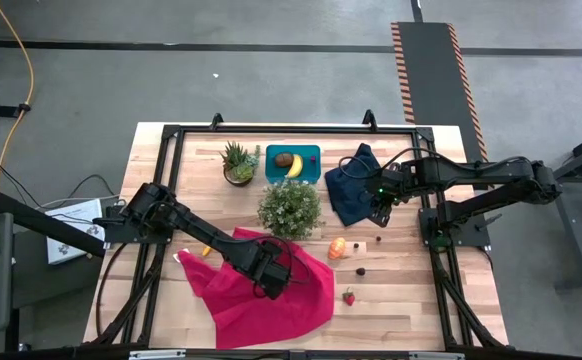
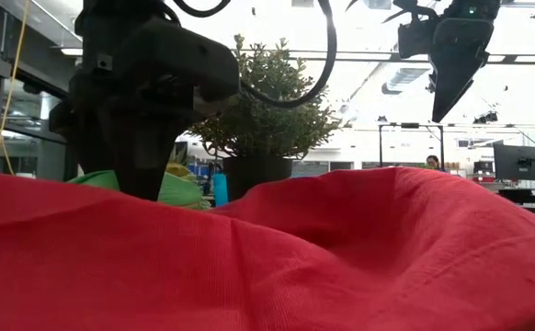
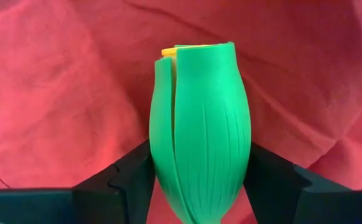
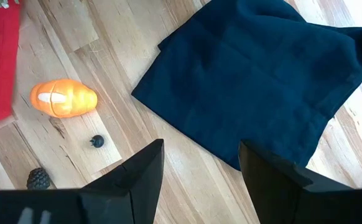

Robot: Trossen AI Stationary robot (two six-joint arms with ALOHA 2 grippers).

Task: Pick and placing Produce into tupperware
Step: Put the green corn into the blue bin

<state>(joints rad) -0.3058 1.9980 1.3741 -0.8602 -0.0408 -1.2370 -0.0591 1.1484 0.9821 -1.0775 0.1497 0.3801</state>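
The green piece [image 3: 199,130], a ribbed green husk with a sliver of yellow at its tip, sits squarely between the left gripper [image 3: 196,180] fingers, both dark fingers pressed against its sides, so the jaws stand wide but closed on it, over the red cloth [image 1: 261,290] in the lower middle of the high view. In the low view that same gripper [image 2: 143,179] fills the upper left, with a bit of green showing beside it above the red folds. Up at the top centre of the high view, the teal tupperware [image 1: 293,163] already holds the yellow banana [image 1: 296,166] and the brown oval [image 1: 284,160]. Just left of it stands a small spiky plant [image 1: 238,163], and below it the bushy plant [image 1: 290,208]. To the right of the red cloth lie an orange piece [image 1: 338,247], tiny dark bits [image 1: 361,270] and, lower down, the red strawberry [image 1: 349,296], all loose on the wooden table [image 1: 411,300]. The right gripper [image 1: 380,205] hangs over the navy cloth [image 1: 351,185] at the upper right, fingers parted and holding nothing; its own wrist view shows the gap between them over the cloth's edge.
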